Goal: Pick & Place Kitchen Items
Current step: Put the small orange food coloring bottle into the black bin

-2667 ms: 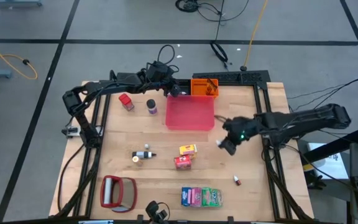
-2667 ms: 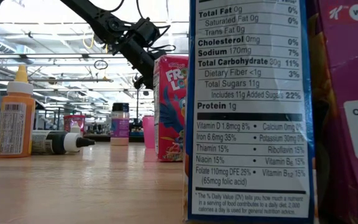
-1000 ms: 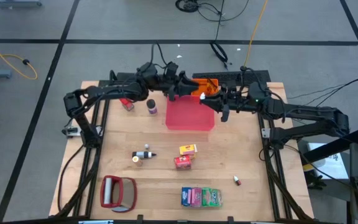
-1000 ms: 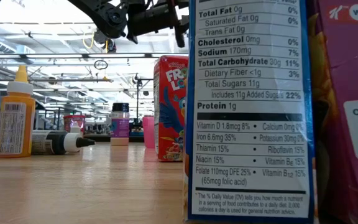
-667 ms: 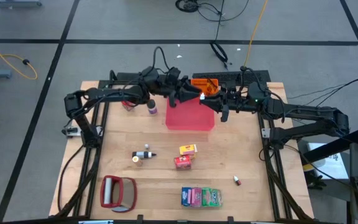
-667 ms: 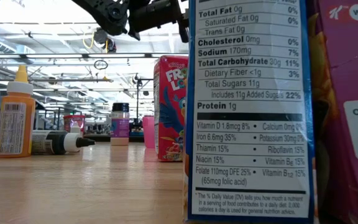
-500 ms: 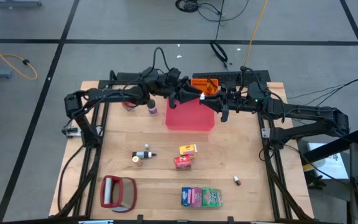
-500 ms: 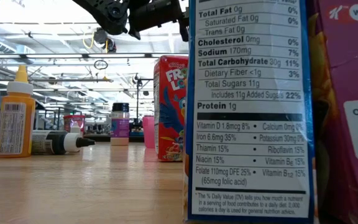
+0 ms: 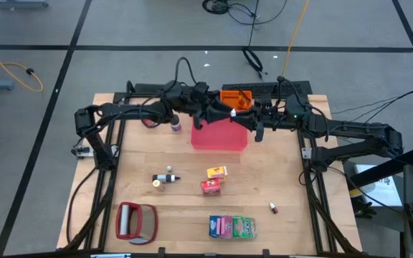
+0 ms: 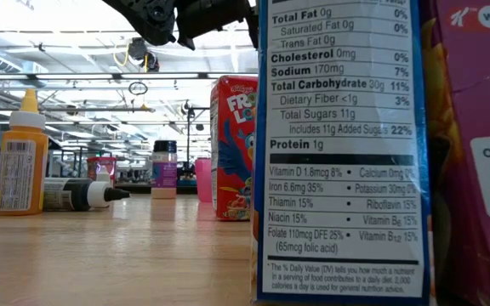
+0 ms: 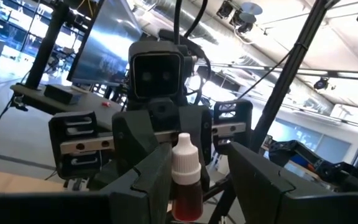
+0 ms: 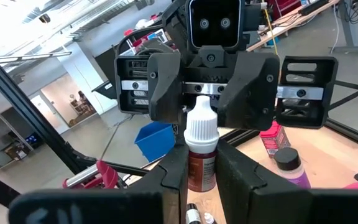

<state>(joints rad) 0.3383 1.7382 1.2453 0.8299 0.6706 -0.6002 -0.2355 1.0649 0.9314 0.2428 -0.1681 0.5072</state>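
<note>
A small bottle [image 12: 201,149] with a white cap and brown contents hangs above the far right corner of the red tray [image 9: 219,135]. My right gripper [image 12: 201,158] reaches in from the table's right and is shut on it [image 9: 244,119]. My left gripper [image 11: 197,158] faces it from the left [image 9: 219,115]. It is open, with one finger on each side of the bottle [image 11: 185,174]. The other kitchen items rest on the table: a purple jar [image 9: 174,125], a yellow carton [image 9: 216,172], a red carton [image 9: 211,186], and pink, green and blue packets [image 9: 231,226]. My right gripper pinches the bottle's lower body [image 12: 201,177] between its two fingers. The fingers lie about level and come from the table's right side. The bottle stands upright, cap up, lifted clear above the tray. My left gripper has one finger [image 11: 157,171] close beside the bottle; whether it touches I cannot tell.
An orange container [image 9: 236,98] stands behind the tray at the far edge. Two tiny bottles [image 9: 165,178] lie mid-left and a small red piece [image 9: 272,208] lies near right. A red-framed silvery flat object [image 9: 136,221] sits at the near left. A blue carton [image 10: 343,144] fills the low view.
My left gripper has moved toward the table's right edge, closing in on my right gripper and the bottle until its open fingers flank the bottle. My right gripper has lifted the bottle and carried it mostly toward the far edge to above the tray.
</note>
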